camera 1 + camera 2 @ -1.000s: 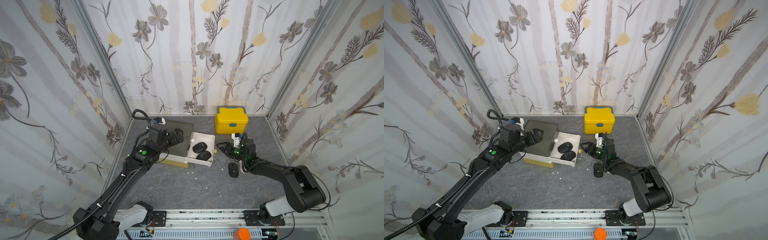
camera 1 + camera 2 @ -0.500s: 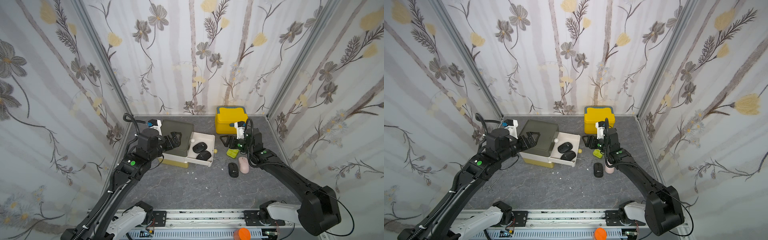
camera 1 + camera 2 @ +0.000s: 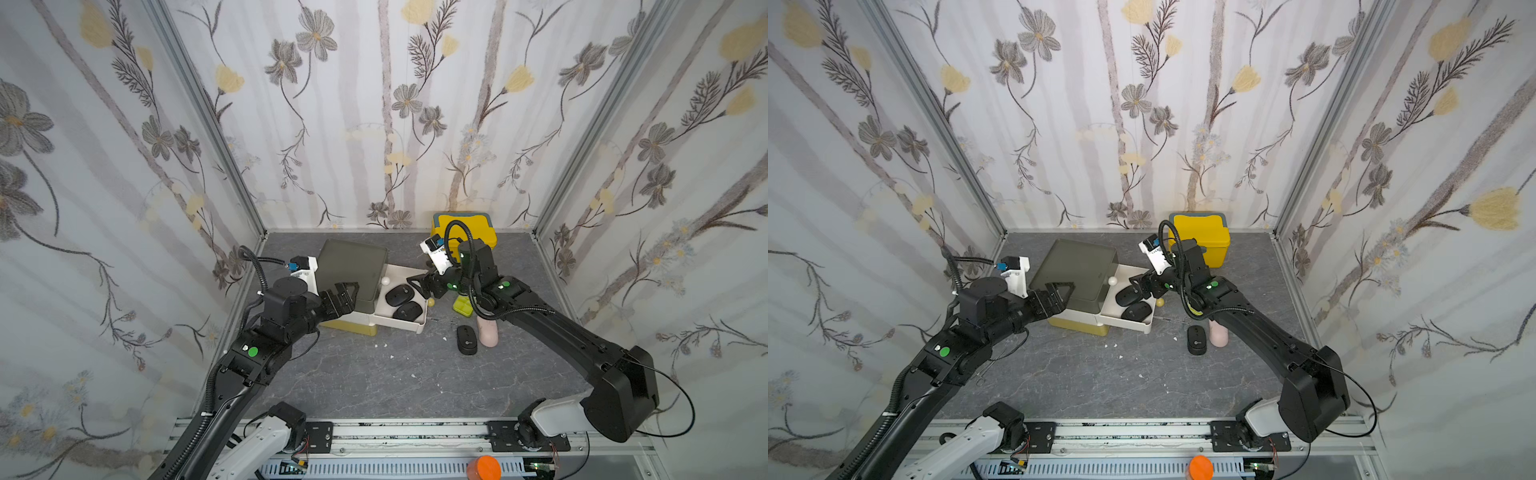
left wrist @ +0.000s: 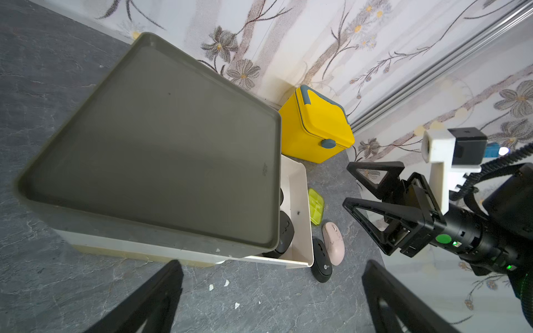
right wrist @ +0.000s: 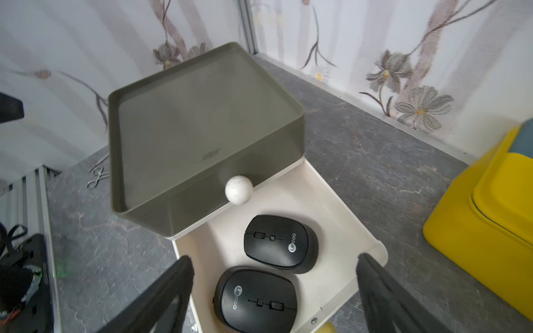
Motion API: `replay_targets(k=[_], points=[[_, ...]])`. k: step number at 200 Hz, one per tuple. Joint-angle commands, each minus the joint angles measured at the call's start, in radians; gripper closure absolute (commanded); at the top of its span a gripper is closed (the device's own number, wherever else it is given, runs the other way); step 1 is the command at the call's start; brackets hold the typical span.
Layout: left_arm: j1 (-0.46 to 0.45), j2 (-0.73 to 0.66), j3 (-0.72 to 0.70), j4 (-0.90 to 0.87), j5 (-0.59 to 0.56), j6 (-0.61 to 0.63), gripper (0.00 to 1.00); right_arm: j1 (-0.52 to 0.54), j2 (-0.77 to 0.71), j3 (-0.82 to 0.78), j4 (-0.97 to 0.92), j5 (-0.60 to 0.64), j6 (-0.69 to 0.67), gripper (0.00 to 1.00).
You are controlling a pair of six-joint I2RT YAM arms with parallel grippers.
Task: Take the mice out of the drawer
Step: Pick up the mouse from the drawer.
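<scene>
black mice x2 lie side by side in the pulled-out white drawer. 3rd black mouse & pink mouse sit just beside each other on the bench, near drawer front. right end effector over drawer, jaws apart, empty. left end effector also apart, by grey box.

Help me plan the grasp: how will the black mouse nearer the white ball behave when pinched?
The black mouse looks like hard plastic, so probably rigid and light. Its smooth domed shell may slip unless pinched across its sides. Lying flat on the drawer floor, it would likely slide, not roll.
</scene>
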Motion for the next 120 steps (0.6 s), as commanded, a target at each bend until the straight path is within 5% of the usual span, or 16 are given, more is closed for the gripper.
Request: replay_targets(k=[1, 47, 120], points=[[0.000, -0.007, -0.013, -0.006, 0.014, 0.046, 0.00, 0.005, 0.051, 0.049, -0.077, -0.003, -0.168, 0.14], [0.000, -0.013, -0.046, 0.014, -0.006, 0.044, 0.00, 0.028, 0.218, 0.174, -0.260, 0.034, -0.361, 0.19], [0.000, -0.007, -0.062, 0.042, -0.015, 0.042, 0.00, 0.025, 0.386, 0.321, -0.360, 0.090, -0.452, 0.15]])
